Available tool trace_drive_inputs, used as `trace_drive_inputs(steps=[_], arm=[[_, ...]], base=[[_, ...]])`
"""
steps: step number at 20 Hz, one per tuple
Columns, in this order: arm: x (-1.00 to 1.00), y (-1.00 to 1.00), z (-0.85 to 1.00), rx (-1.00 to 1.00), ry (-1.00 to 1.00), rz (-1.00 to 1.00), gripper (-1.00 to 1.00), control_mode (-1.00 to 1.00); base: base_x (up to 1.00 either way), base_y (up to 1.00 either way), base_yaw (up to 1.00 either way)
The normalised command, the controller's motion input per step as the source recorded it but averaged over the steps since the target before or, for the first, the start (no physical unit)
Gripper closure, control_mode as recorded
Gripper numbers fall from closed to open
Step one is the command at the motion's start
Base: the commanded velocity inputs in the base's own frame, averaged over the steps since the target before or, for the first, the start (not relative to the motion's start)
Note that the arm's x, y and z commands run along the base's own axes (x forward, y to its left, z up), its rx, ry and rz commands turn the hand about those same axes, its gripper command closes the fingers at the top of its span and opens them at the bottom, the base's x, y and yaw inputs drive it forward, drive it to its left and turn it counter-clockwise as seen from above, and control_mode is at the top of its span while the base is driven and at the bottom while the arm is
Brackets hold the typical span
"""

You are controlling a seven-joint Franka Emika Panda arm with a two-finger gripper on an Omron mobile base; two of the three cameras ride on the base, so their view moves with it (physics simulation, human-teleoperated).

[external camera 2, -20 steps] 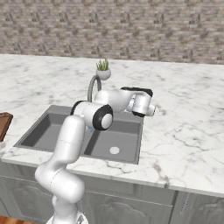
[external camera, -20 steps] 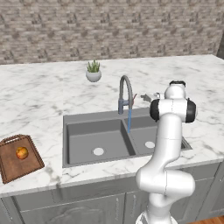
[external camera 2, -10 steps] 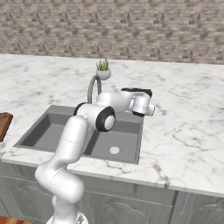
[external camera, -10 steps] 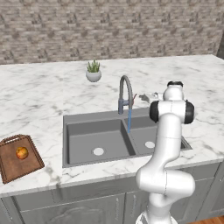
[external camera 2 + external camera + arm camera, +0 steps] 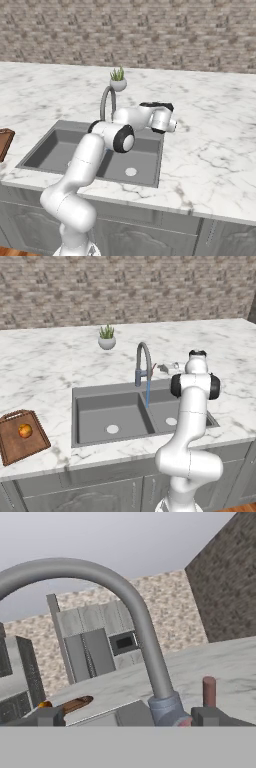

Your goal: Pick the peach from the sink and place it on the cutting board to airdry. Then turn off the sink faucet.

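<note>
The peach [image 5: 25, 430] lies on the reddish-brown cutting board [image 5: 22, 442] at the counter's front left. Water runs from the grey gooseneck faucet [image 5: 143, 362] into the dark double-basin sink [image 5: 100, 411]. My gripper [image 5: 160, 368] hovers behind the sink at the faucet's right side, close to its small side lever [image 5: 154, 365], and it is open and holds nothing. In the hand view the faucet's arch [image 5: 127, 599] and base [image 5: 167, 706] stand between the fingertips [image 5: 50, 716], with the reddish lever [image 5: 209, 691] at the right; the board [image 5: 76, 704] shows far off.
A small potted plant [image 5: 106, 338] stands on the marble counter [image 5: 45, 371] behind the sink, with a brick wall [image 5: 125, 291] at the back. The arm's elbow [image 5: 196, 386] hangs over the right basin. In the right base view the board's corner [image 5: 4, 142] sits at the left edge.
The arm's elbow has shifted slightly while the hand stays beside the faucet. The peach and board have not moved, and the water keeps running.
</note>
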Motion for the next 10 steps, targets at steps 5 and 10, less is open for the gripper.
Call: trace_drive_inputs(steps=[5, 10], arm=[[0.18, 0.00, -0.11, 0.00, 0.00, 0.00, -1.00, -1.00], [0.21, 0.00, -0.09, 0.00, 0.00, 0.00, -1.00, -1.00]], base=[[0.00, 0.00, 0.00], [0.00, 0.00, 0.00]])
